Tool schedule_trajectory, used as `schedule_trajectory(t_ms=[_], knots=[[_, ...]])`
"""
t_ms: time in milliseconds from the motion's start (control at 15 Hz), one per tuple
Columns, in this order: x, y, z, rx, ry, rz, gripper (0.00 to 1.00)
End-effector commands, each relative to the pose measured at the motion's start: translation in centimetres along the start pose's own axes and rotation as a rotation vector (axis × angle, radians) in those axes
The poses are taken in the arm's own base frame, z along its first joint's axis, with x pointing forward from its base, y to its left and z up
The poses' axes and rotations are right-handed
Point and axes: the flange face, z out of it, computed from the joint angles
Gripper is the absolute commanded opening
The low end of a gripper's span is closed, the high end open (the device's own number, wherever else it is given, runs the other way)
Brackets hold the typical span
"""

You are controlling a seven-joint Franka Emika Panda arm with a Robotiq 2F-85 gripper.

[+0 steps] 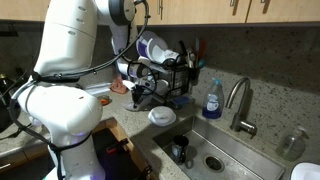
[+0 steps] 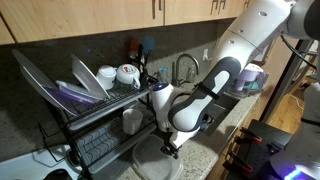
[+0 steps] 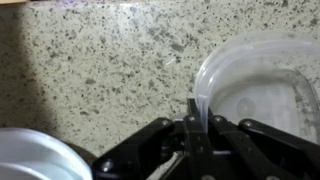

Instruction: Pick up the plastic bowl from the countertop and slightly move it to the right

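Ok so the speckled grey-brown countertop fills most of the wrist view, and the big white robot arm takes up a huge chunk of both exterior views. It reaches down in front of the black dish rack, which is stacked with plates and cups. The steel sink sits beside the rack with the faucet behind it and a blue soap bottle near the tap. A white round dish sits on the counter right at the sink's edge. The plastic bowl is on the right of the wrist view, pale and see-through-ish, over the stone just beside the white dish. The gripper has its dark fingers pinched together on the bowl's near rim. Honestly can't tell if the bowl is resting on the counter or already lifted off it.
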Motion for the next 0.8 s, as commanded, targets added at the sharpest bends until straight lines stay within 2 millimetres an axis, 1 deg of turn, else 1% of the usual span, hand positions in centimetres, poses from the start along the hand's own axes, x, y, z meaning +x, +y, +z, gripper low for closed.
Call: schedule_trajectory(t_ms=[0,200,267,333,467,733], knots=[[0.1,2.7,0.2,0.022,-0.009,0.043,0.04],[0.4,4.6,0.8,0.02,-0.033,0.065,0.04],[0.4,5.0,1.0,0.02,-0.039,0.069,0.06],[0.5,5.3,1.1,0.02,-0.043,0.07,0.3],[0.4,5.7,1.3,0.015,-0.05,0.079,0.34],[-0.3,5.7,0.7,0.0,-0.036,0.08,0.63]])
